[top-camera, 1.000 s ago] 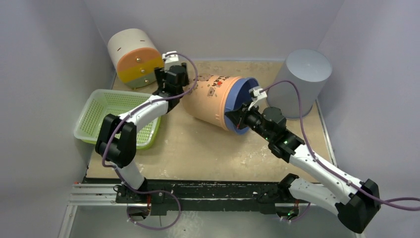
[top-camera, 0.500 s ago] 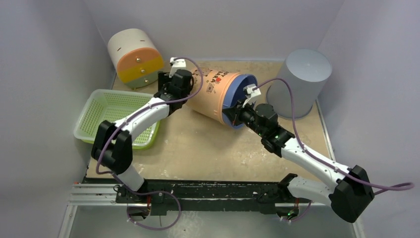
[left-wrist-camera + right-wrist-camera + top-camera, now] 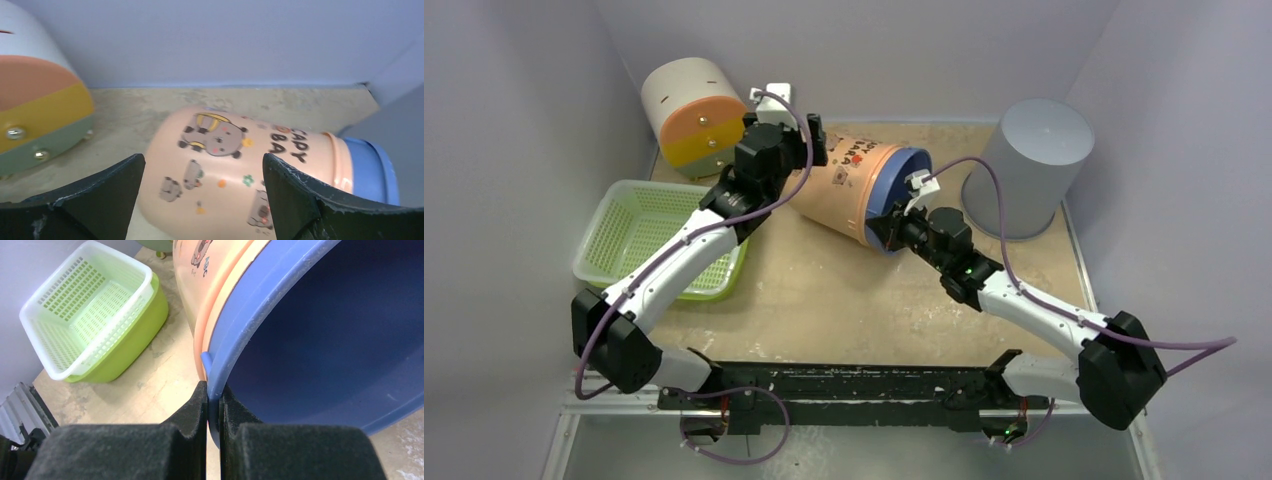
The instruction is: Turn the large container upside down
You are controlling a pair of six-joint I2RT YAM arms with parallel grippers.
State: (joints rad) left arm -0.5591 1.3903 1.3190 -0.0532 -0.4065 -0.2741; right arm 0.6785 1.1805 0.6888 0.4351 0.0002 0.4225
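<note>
The large container [image 3: 849, 190] is a peach bucket with cartoon prints and a blue rim and inside. It lies tilted on its side mid-table, mouth toward the right. My right gripper [image 3: 892, 232] is shut on its blue rim [image 3: 235, 347], one finger inside, one outside. My left gripper [image 3: 809, 150] is open above the container's closed end; in the left wrist view the peach body [image 3: 235, 170] lies between and beyond my spread fingers [image 3: 295, 195], with no contact showing.
A green and white basket [image 3: 659, 235] sits at the left, also in the right wrist view [image 3: 95, 310]. A cream, orange and yellow drawer unit [image 3: 696, 115] lies at the back left. A grey upturned bin [image 3: 1029, 165] stands at the back right.
My left arm has risen and its gripper moved right, over the container's closed end. My right gripper has pushed the rim left and back, and the container has shifted with it.
</note>
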